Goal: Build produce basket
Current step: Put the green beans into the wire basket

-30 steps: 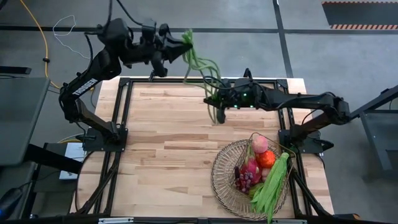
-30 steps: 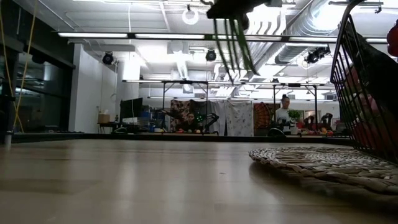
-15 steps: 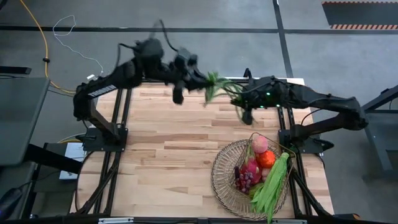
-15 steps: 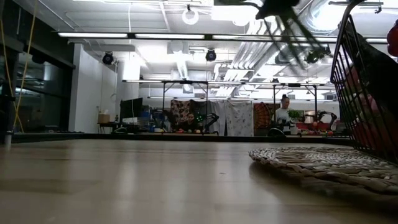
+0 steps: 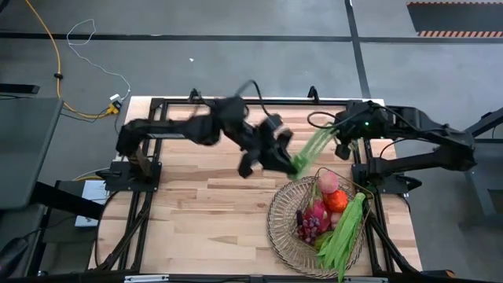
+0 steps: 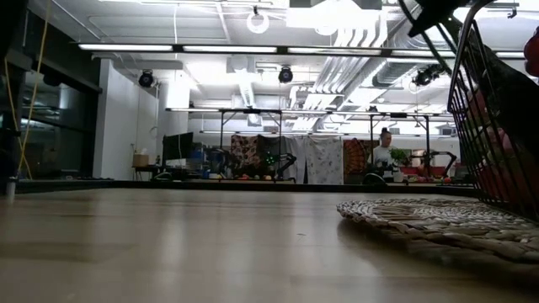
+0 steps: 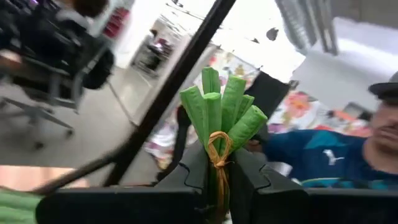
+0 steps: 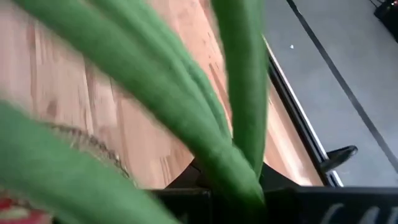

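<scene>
Now, change: the left arm has swung from the far counter edge toward the basket (image 5: pixel 277 228), carrying its end of the bean bunch (image 5: pixel 313 148); the right arm has drawn back toward the far right corner.
Meaning: the beans are almost at the basket, so I judge that placing them is the next step.
Left jaws (image 5: pixel 292 163): closed on the tied end of the bunch, just beside the far rim of the basket; the left wrist view shows the stems (image 7: pixel 219 118) pinched between the two fingers.
Right jaws (image 5: pixel 343 141): closed on the other end of the bunch, beyond the basket; the right wrist view shows beans (image 8: pixel 186 112) running out of the grip.
Beans: stretched in the air between both jaws, not yet in the basket.
Basket: near right part of the counter (image 5: pixel 204 204), already holding a second bean bunch (image 5: pixel 344 232), a peach (image 5: pixel 328 182), a dragon fruit (image 5: pixel 316 212) and grapes (image 5: pixel 308 228).
</scene>
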`<action>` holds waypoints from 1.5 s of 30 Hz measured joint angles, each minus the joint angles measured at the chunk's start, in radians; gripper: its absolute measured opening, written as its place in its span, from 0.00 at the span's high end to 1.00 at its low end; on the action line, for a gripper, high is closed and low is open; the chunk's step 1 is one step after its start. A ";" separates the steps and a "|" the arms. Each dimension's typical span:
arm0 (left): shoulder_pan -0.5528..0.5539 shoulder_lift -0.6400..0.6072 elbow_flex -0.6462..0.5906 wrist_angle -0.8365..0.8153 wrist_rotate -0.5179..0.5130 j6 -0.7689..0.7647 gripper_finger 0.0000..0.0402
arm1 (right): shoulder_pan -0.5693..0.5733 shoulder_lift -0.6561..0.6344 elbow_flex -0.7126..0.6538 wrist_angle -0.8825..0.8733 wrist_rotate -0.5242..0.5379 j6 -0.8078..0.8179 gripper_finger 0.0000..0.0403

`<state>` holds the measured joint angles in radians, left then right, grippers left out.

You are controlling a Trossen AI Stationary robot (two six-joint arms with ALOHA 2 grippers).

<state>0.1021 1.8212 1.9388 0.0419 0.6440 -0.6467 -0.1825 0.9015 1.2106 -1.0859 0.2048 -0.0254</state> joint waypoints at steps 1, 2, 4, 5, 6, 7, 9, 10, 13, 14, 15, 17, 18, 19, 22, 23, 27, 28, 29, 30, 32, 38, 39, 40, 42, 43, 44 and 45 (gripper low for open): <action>-0.013 0.022 0.000 0.030 0.001 -0.027 0.95 | 0.000 -0.007 0.000 -0.014 -0.004 -0.018 1.00; -0.025 0.044 0.000 0.053 0.000 -0.053 0.95 | 0.000 -0.015 0.000 -0.028 -0.014 -0.043 1.00; -0.045 0.089 0.000 0.091 -0.007 -0.108 0.95 | 0.000 -0.028 0.000 -0.059 -0.053 -0.115 1.00; -0.057 0.112 0.000 0.115 -0.016 -0.132 0.95 | 0.000 -0.034 0.000 -0.080 -0.083 -0.161 1.00; -0.069 0.134 0.000 0.128 -0.024 -0.158 0.95 | 0.000 -0.038 0.000 -0.104 -0.113 -0.208 1.00; -0.082 0.156 0.000 0.142 -0.027 -0.184 0.95 | 0.000 -0.041 0.000 -0.127 -0.142 -0.250 1.00; -0.106 0.200 0.000 0.173 -0.035 -0.228 0.95 | 0.004 -0.043 0.000 -0.174 -0.184 -0.304 1.00; -0.115 0.220 0.000 0.183 -0.036 -0.252 0.95 | 0.012 -0.043 0.000 -0.199 -0.192 -0.318 1.00; -0.146 0.281 0.000 0.244 -0.051 -0.329 0.95 | 0.057 -0.040 0.000 -0.245 -0.196 -0.335 1.00; -0.154 0.299 0.000 0.269 -0.055 -0.355 0.95 | 0.079 -0.038 0.000 -0.258 -0.194 -0.336 1.00; -0.162 0.317 0.000 0.304 -0.059 -0.379 0.95 | 0.103 -0.038 0.000 -0.267 -0.193 -0.334 1.00; -0.182 0.345 0.000 0.360 -0.071 -0.431 0.95 | 0.155 -0.037 0.000 -0.273 -0.187 -0.310 1.00; -0.191 0.355 0.000 0.377 -0.078 -0.450 0.95 | 0.184 -0.037 0.000 -0.275 -0.186 -0.290 1.00; -0.199 0.368 0.000 0.400 -0.089 -0.461 0.95 | 0.215 -0.034 0.000 -0.281 -0.186 -0.276 1.00; -0.221 0.394 0.000 0.439 -0.098 -0.491 0.95 | 0.308 -0.022 0.001 -0.338 -0.183 -0.224 1.00; -0.226 0.402 0.000 0.449 -0.105 -0.493 0.95 | 0.340 -0.015 0.001 -0.361 -0.182 -0.198 1.00; -0.251 0.414 0.000 0.463 -0.107 -0.502 0.95 | 0.451 0.031 0.001 -0.448 -0.183 -0.126 1.00; -0.257 0.414 0.000 0.458 -0.114 -0.502 0.95 | 0.477 0.041 0.001 -0.459 -0.191 -0.110 1.00; -0.261 0.413 0.000 0.450 -0.122 -0.502 0.95 | 0.503 0.052 0.001 -0.464 -0.204 -0.105 1.00; -0.264 0.413 0.000 0.444 -0.136 -0.502 0.95 | 0.530 0.064 0.001 -0.464 -0.214 -0.105 1.00; -0.264 0.414 0.000 0.437 -0.172 -0.494 0.95 | 0.582 0.088 0.001 -0.463 -0.226 -0.111 1.00; -0.257 0.413 0.000 0.393 -0.318 -0.466 0.95 | 0.744 0.156 0.001 -0.468 -0.284 -0.156 1.00; -0.253 0.413 0.000 0.370 -0.349 -0.459 0.95 | 0.777 0.164 0.001 -0.469 -0.287 -0.156 1.00; -0.251 0.413 0.000 0.344 -0.377 -0.450 0.95 | 0.814 0.172 0.001 -0.471 -0.287 -0.160 1.00; -0.245 0.413 0.000 0.299 -0.417 -0.439 0.95 | 0.882 0.182 0.001 -0.487 -0.286 -0.183 1.00; -0.243 0.413 0.000 0.279 -0.439 -0.437 0.95 | 0.911 0.187 0.001 -0.491 -0.283 -0.195 1.00; -0.240 0.413 0.000 0.267 -0.464 -0.437 0.95 | 0.935 0.193 0.001 -0.488 -0.274 -0.197 1.00; -0.238 0.413 0.000 0.258 -0.491 -0.441 0.95 | 0.955 0.199 0.001 -0.484 -0.265 -0.194 1.00</action>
<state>-0.1357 2.2345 1.9386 0.2996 0.1526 -1.0880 0.7727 1.1009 1.2114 -1.5700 -0.0602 -0.2197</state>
